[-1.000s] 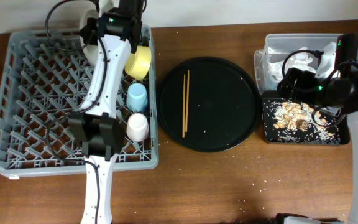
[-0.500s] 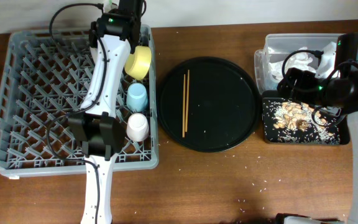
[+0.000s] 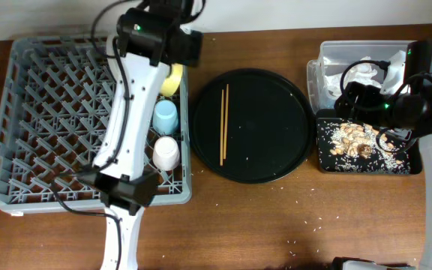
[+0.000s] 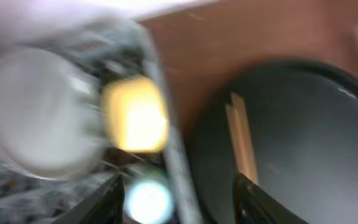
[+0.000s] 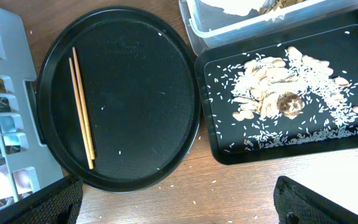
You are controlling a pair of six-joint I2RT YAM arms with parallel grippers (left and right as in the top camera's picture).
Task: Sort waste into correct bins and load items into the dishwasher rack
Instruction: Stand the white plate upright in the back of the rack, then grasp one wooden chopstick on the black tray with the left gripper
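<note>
As only the chopsticks point(image 3: 223, 124) are seen outside the dishwasher rack point(image 3: 51, 112), step in hand: judged to be their pickup from the round black tray point(image 3: 276, 112)
Left gripper point(image 4: 182, 199): fingers appear part open with nothing held between them; the view is blurred, so this is read loosely
Right gripper point(image 5: 179, 202): spread wide and empty; the shallow black tray point(image 5: 211, 124) with food scraps point(image 5: 272, 93) is seen ahead and to its right
Chopsticks' place: ahead and to the right of the left gripper, beyond the rack's wall; ahead and well to the left of the right gripper; laid flat, just beside each other
Risk, grasp: one stick may be pinched while the other is pushed aside or rolled, since both are thin and lie flat; fingertips may be jammed against the round tray
Risk, path: the rack wall or the yellow bowl point(image 4: 135, 115), ahead and slightly left of the left gripper, may be clipped if a low crossing is made
Risk, loading: the sticks may be lost through the rack's grid if released flat
</note>
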